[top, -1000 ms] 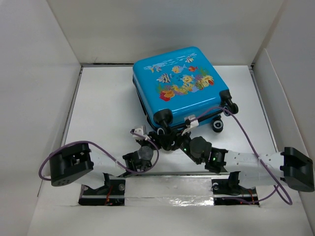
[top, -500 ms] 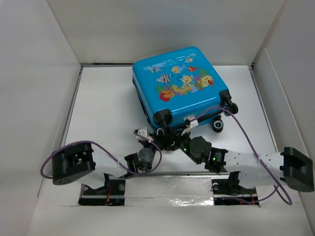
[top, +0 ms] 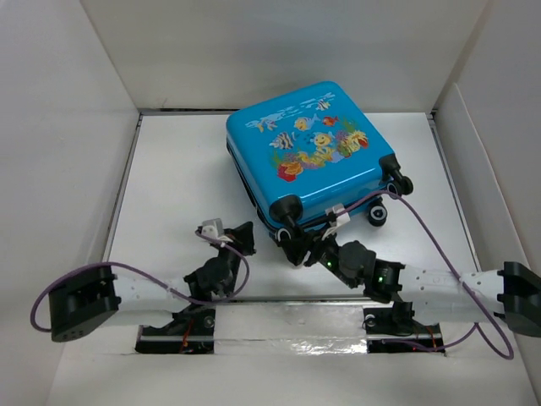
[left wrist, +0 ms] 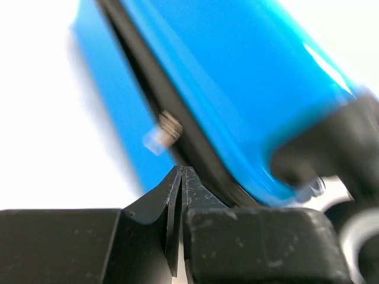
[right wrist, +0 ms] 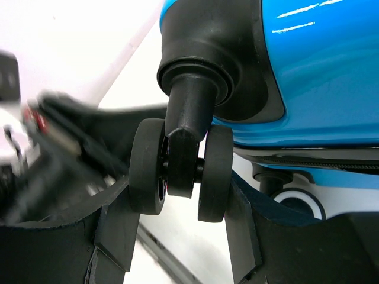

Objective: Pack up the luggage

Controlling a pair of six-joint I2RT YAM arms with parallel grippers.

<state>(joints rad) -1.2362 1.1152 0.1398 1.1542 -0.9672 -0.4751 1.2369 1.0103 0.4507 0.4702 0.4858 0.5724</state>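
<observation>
Glossy bright-blue hard plastic, printed with cartoon fish and coral, forms the small round-cornered luggage (top: 308,156). It lies closed with its printed shell up, toward the far middle of the matte white desk (top: 169,178), its wheeled end turned to the arms. Along its side runs a black zipper band (left wrist: 139,59), with a small blurred pull tab (left wrist: 161,133) standing off it. The left end effector (left wrist: 180,177), coarse black plastic, has its wedge-shaped fingers pressed together on nothing, tips just beside that band; whether they touch it I cannot tell. The right end effector (right wrist: 179,195) pinches a black twin-disc caster wheel (right wrist: 148,167) at the case's near corner, one finger against each outer disc.
</observation>
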